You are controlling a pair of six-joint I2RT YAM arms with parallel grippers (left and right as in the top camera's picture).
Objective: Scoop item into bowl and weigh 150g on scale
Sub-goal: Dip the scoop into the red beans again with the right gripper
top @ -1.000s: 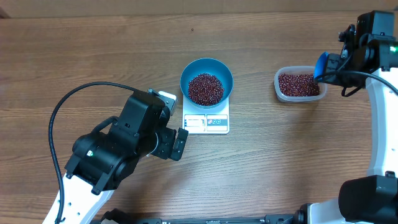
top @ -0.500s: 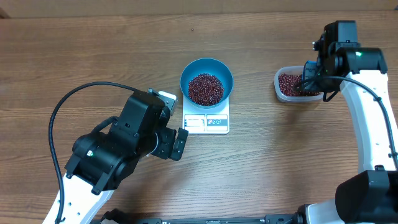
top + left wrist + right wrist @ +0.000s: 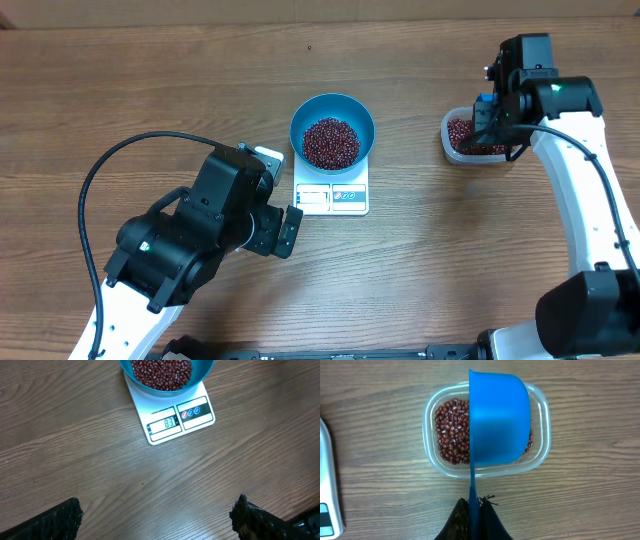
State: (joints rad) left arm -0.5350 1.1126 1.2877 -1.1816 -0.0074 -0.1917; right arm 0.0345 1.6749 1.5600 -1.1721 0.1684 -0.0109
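The teal-blue bowl [image 3: 332,131] stands on the white scale [image 3: 332,196] at mid-table, with a heap of dark red-brown beans [image 3: 330,142] inside; the bowl [image 3: 166,375], scale [image 3: 175,417] and beans [image 3: 161,370] also show in the left wrist view. More beans [image 3: 451,430] lie in a clear tub [image 3: 431,435], which sits at the right [image 3: 454,143]. My right gripper [image 3: 474,510] is shut on the handle of a bright blue scoop [image 3: 499,417] held over the tub, turned on its side. My left gripper [image 3: 157,515] is open above bare wood, in front of the scale.
The scale's display [image 3: 164,424] is lit, with three round buttons beside it. The left arm's black body [image 3: 200,230] and its cable [image 3: 100,180] take up the left front of the wooden table [image 3: 450,260]. The right arm [image 3: 580,180] runs along the right edge.
My right gripper has carried the scoop leftward from beyond the tub's right side to over the tub, and its wrist has turned. The left arm, bowl and scale are unmoved.
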